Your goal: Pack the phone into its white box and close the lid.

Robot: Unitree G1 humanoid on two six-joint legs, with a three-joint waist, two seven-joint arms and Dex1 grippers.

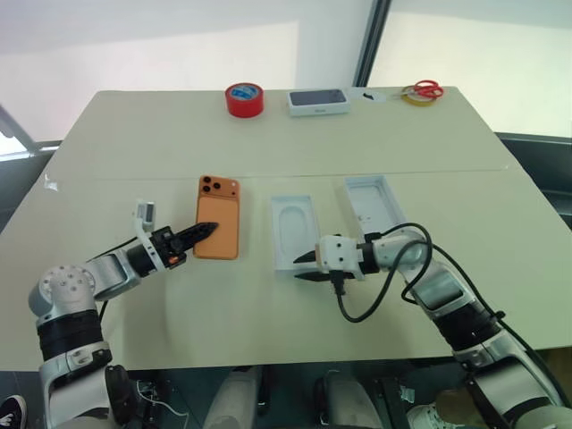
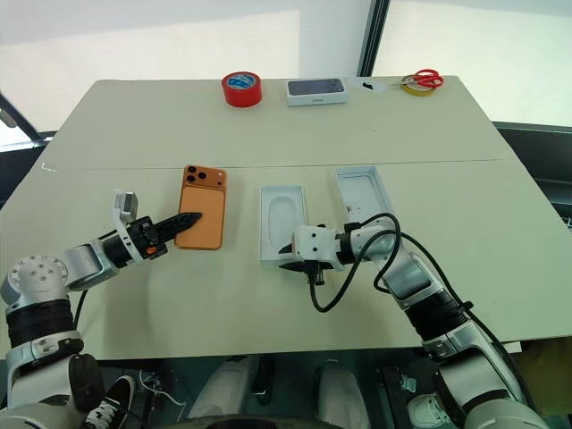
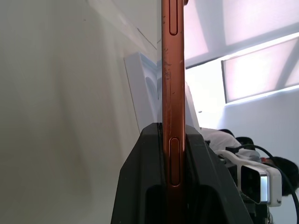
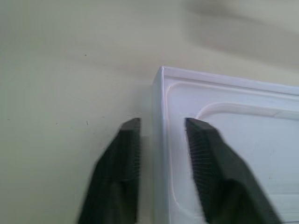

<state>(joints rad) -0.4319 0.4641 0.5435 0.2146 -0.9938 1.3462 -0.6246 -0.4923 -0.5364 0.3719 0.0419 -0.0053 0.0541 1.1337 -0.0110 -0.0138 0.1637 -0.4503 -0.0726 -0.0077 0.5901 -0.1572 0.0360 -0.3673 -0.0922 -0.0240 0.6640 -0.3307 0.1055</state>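
Left gripper (image 1: 207, 229): its two black fingers are closed on the near long edge of the phone; in the left wrist view the orange edge runs straight up between the two fingers (image 3: 149, 186), pinched tight.
Phone (image 1: 220, 223): orange, back side up, the dark lenses at its far end. It is on the robot's left side of the table, left of the box. Whether it lies flat on the table or is lifted a little, I cannot tell.
Right gripper (image 2: 288, 256): at the near short edge of the box, pointing to the left. In the right wrist view one finger (image 4: 122, 158) is outside the box wall and the other finger is inside, over the insert, and the wall stands in the narrow gap between them. If the pads already press the wall, I cannot tell.
Box (image 1: 293, 231): white, open, with a white insert that has a rounded recess. It lies between the phone and the lid.
Lid (image 1: 375, 204): white, inner side up, just to the right of the box and a little farther away, not touching it.
Table (image 1: 268, 152): pale beige.
Far edge of table: a red tape roll (image 1: 244, 99), a second white box (image 1: 317, 102) with a dark phone picture on top, and scissors (image 1: 424, 89) with red handles.
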